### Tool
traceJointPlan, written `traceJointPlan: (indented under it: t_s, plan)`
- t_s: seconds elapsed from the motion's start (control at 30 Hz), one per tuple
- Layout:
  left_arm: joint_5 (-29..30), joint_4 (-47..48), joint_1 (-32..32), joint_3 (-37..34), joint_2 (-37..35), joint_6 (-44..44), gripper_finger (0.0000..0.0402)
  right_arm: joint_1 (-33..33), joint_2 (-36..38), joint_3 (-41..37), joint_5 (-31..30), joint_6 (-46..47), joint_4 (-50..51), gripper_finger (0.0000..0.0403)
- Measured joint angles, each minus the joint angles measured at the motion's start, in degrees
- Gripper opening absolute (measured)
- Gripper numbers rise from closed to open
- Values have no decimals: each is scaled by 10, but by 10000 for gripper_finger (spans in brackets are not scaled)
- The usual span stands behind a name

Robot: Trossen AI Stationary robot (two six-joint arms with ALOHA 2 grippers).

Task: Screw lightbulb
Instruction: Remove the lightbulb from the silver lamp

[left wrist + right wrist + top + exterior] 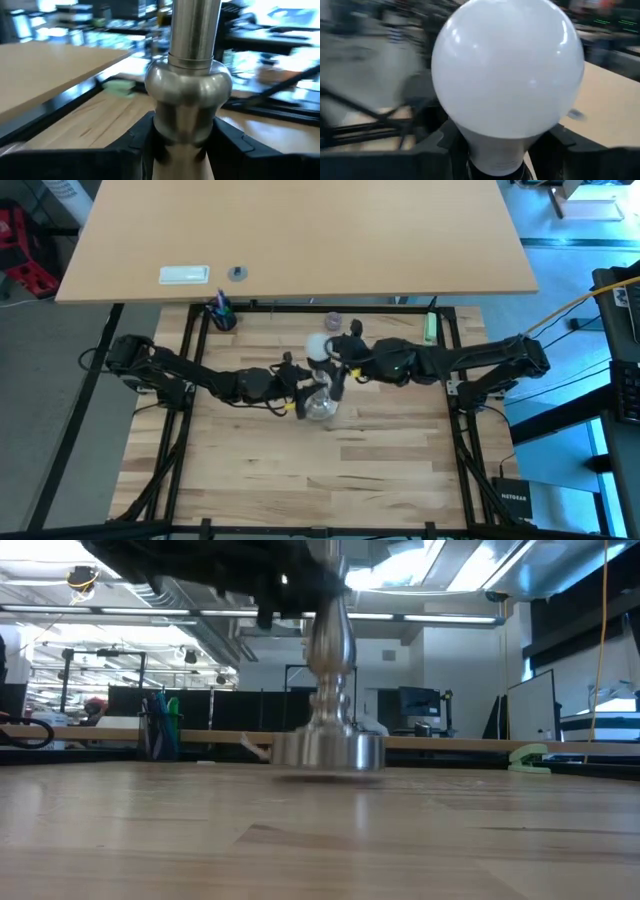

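Observation:
A silvery stand (pixel 328 752) is upright with its round base a little above the middle of the wooden table; its stem (pixel 192 100) rises between the fingers of my left gripper (pixel 303 388), which is shut on it. The white lightbulb (pixel 507 70) is upright, globe up, over the stand's top (pixel 318 348). My right gripper (pixel 332 360) is shut on it, coming from the table's right. The bulb's screw base is hidden by something dark beneath it. My left gripper pinches the stand's stem just under its rounded bulge (pixel 182 132) between its two fingers. The fingers lie level, from the table's left, across the upright stem. The stand's base is held a little above the table. My right gripper has the lightbulb's tapering neck (pixel 495 150) between its two fingers (pixel 445 142), one on each side. The fingers lie level, from the table's right. The globe stands upright above them.
A dark cup of pens (pixel 222 315), a small greyish knob (pixel 333 323) and a green object (pixel 430 328) lie along the table's far edge. Black frame rails (pixel 185 380) border the table. Beyond it stands a tan tabletop (pixel 300 230) with a white box (pixel 185 275).

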State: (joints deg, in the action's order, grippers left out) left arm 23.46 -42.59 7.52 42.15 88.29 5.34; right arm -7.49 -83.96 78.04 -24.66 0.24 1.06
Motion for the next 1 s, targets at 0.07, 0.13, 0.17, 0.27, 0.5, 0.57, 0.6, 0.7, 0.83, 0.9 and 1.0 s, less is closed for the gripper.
traceJointPlan:
  t_s: [0.07, 0.13, 0.17, 0.27, 0.5, 0.57, 0.6, 0.7, 0.83, 0.9, 1.0]
  plan:
    - [-43, -1, 4, 0, -15, -13, 120, 0, 11, 0, 68, -6, -4, 161]
    - [-113, 6, 4, 0, -28, -20, 120, 1, 18, 1, 143, -9, -4, 160]
    - [-153, 9, 4, 0, -33, -27, 120, 4, 22, 1, 196, -17, -4, 160]
    - [-282, 3, 4, -1, -42, -38, 120, 16, 26, 1, 401, -24, -17, 159]
    - [-414, 6, 3, 19, -44, -9, 120, 28, 12, 1, 628, -21, -76, 157]
    - [-423, 6, 3, 20, -44, -10, 120, 28, 12, 1, 625, -29, -74, 157]
    - [-424, 6, 3, 20, -44, -9, 120, 28, 12, 1, 615, -30, -74, 157]
    - [-412, 8, 2, 20, -44, -13, 120, 25, 12, 1, 550, -22, -74, 155]
    - [-368, 13, 2, 20, -45, -20, 120, 25, 14, 1, 464, -4, -64, 155]
    - [-337, 15, 1, 20, -45, -22, 120, 25, 17, 1, 416, -1, -55, 193]
    - [-289, 15, 2, 21, -45, -28, 120, 26, 23, 0, 365, 2, -21, 285]
